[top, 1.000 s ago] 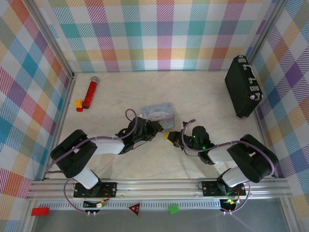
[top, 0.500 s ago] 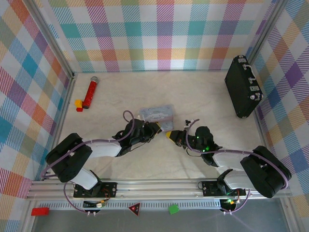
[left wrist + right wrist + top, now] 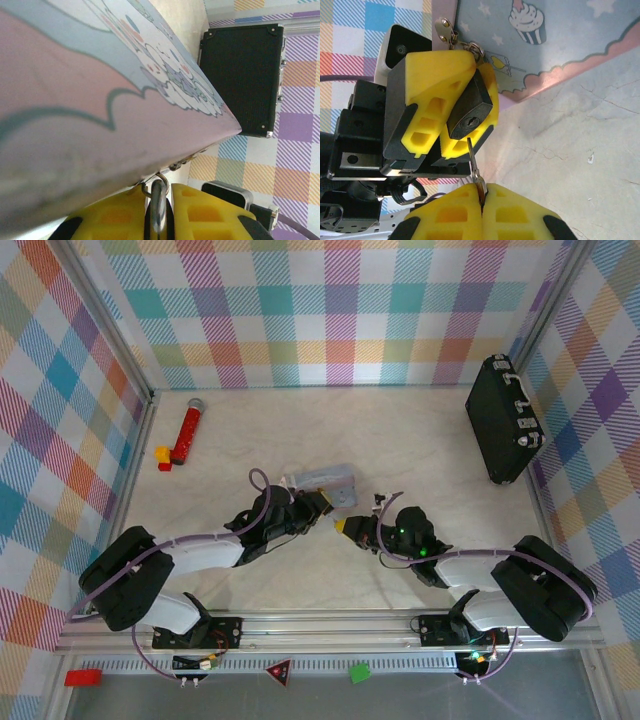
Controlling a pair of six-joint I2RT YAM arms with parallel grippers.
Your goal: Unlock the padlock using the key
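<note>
While I watch from the overhead camera, the red toy microphone (image 3: pixel 186 430) lies at the far left of the counter (image 3: pixel 420 440), well apart from the work. Nearer the middle, the left hand (image 3: pixel 322 506) is clamped on the padlock (image 3: pixel 470 112), with a yellow finger on each side of the dark body. The shackle is hooked through a small ring at the corner of the pale blue tin (image 3: pixel 325 480), so the lock sits right against the tin's edge with its keyhole facing my right wrist camera. Just right of it, the key (image 3: pixel 474 167) stands up out of the right hand (image 3: pixel 345 526), which is pinched together on the key's head. The key's tip reaches the lower edge of the lock body, just beside the keyhole and not inside it. At the far right, the black briefcase (image 3: pixel 503 420) stands against the wall.
</note>
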